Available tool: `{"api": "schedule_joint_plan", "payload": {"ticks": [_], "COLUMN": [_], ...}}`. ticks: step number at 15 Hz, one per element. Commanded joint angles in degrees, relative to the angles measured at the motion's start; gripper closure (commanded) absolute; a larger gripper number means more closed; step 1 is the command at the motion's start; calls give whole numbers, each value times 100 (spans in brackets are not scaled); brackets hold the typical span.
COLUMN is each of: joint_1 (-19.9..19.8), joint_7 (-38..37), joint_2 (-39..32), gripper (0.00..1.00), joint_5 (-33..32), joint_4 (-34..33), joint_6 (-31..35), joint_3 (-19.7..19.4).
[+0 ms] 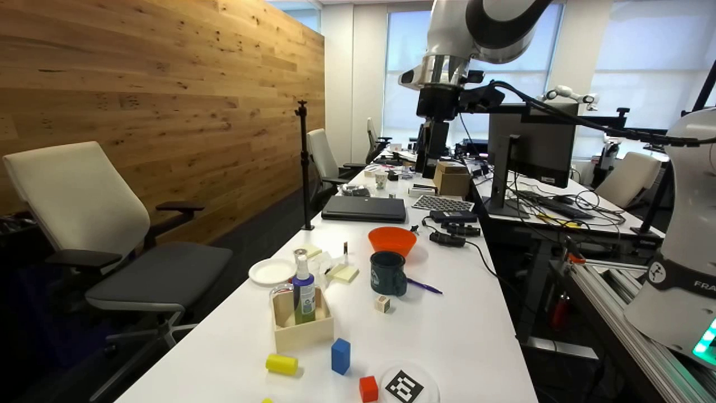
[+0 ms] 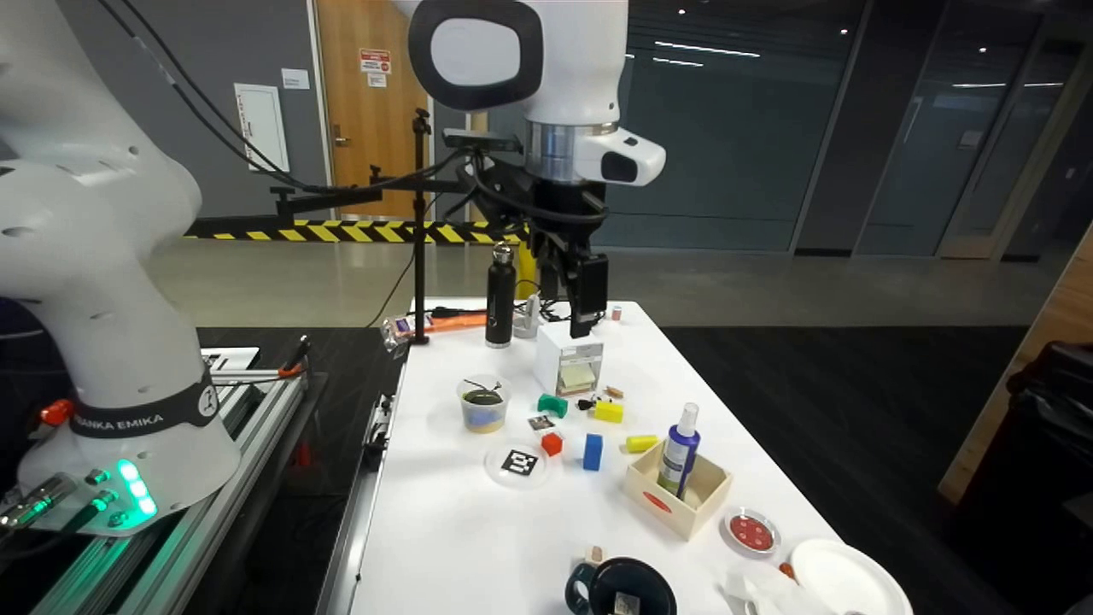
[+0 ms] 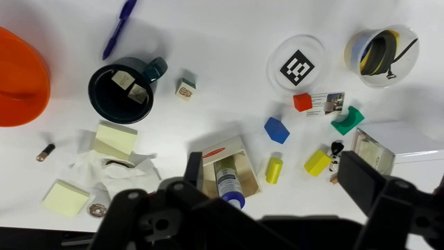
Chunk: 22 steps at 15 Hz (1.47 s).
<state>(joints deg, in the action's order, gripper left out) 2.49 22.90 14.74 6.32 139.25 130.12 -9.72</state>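
Observation:
My gripper [image 3: 272,165] is open and holds nothing. It hangs high above the white table in both exterior views [image 1: 429,159] [image 2: 585,312]. In the wrist view, a yellow cylinder [image 3: 274,171] lies on the table below, between the fingers. A pale wooden box [image 3: 223,150] with a purple-topped spray bottle [image 3: 229,180] leaning in it is below the left finger, which hides part of it. A yellow block [image 3: 317,163] and a black-and-white figure [image 3: 335,156] lie near the right finger. A blue block [image 3: 276,130], a red cube [image 3: 302,102] and a green arch block [image 3: 348,121] lie farther up.
A dark mug [image 1: 386,274] holding small blocks, an orange bowl [image 1: 391,239] and a purple pen [image 1: 425,286] stand toward one end. A white dispenser [image 2: 564,359], a clear cup [image 2: 483,406] and a black bottle [image 2: 500,299] stand toward the opposite end. A monitor [image 1: 531,145] stands on another desk.

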Motion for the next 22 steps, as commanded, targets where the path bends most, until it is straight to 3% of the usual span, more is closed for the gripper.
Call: {"api": "schedule_joint_plan", "payload": {"ticks": [1, 7, 22], "joint_1": [150, 256, 306], "joint_7": [410, 475, 147], "joint_2": [-359, -785, -2308], "gripper": [0, 0, 0], "joint_5": [453, 492, 208], "joint_4": [-203, -253, -402], "joint_6": [39, 269, 2154], "joint_3": [158, 577, 1531]}}
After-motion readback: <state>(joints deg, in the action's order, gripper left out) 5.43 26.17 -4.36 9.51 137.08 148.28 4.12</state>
